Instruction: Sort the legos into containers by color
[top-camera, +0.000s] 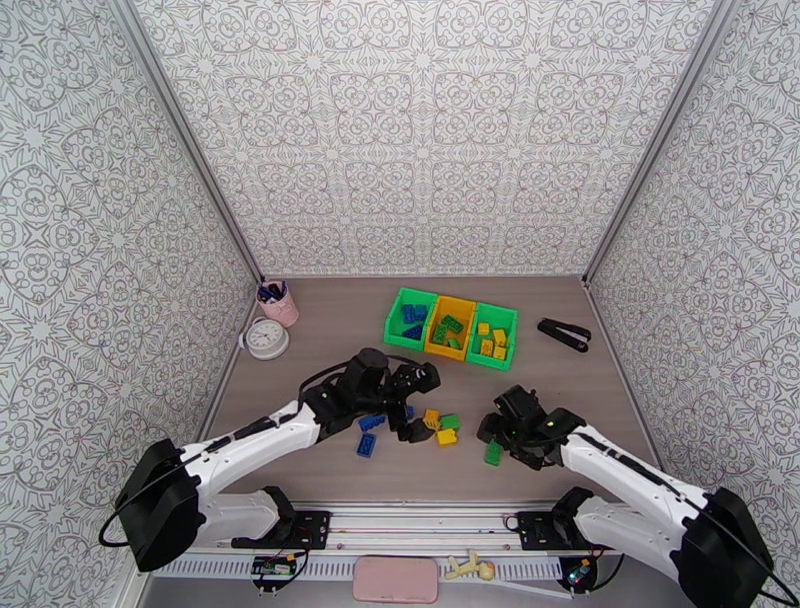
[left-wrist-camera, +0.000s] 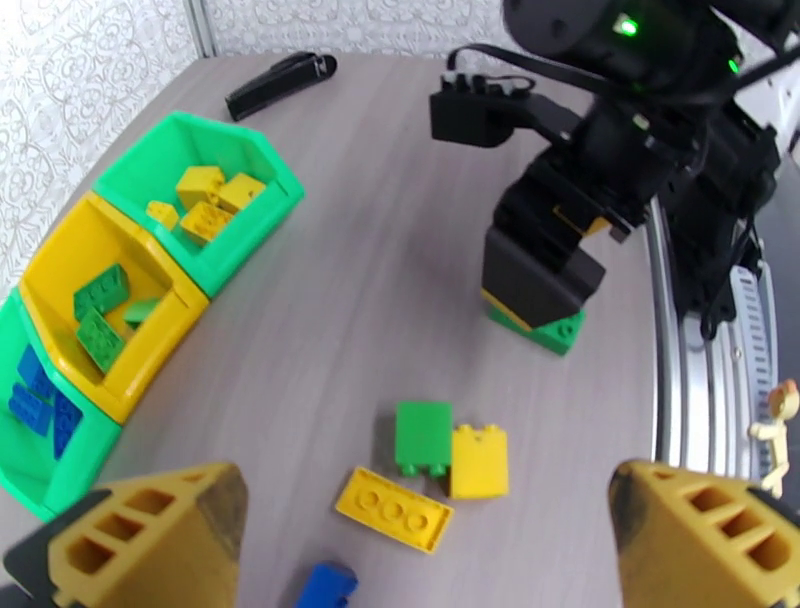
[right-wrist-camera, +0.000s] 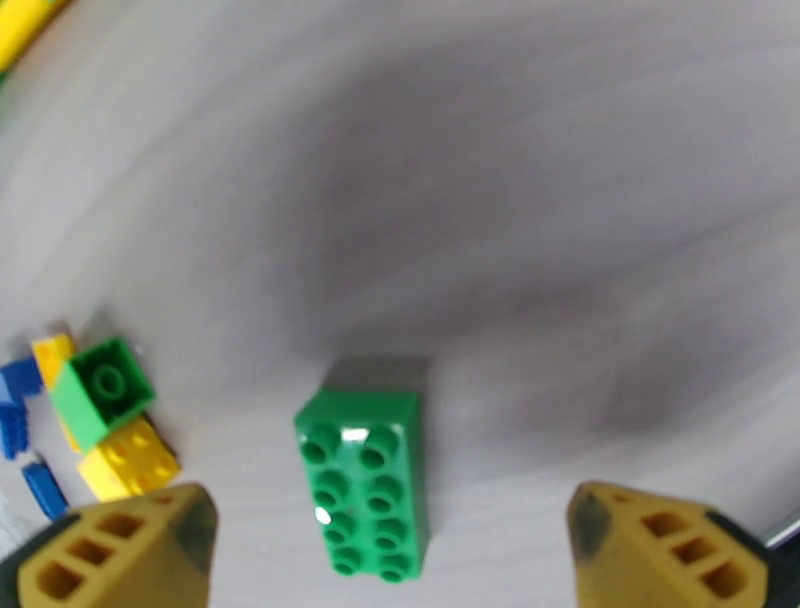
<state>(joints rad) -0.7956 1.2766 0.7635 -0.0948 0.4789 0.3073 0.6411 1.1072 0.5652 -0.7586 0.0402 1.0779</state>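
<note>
Green eight-stud lego (right-wrist-camera: 365, 480) lying flat on worktop (right-wrist-camera: 560, 200) beneath released right end effector (right-wrist-camera: 395, 545); top view blurs its studs. Left end effector (left-wrist-camera: 430, 545) also released.

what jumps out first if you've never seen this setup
The bright row of bins at the far middle of the table stands out, already holding blue, green and yellow bricks. Nearer the robot, loose bricks lie scattered, and the right tool stands open over a long green brick lying flat.
</note>
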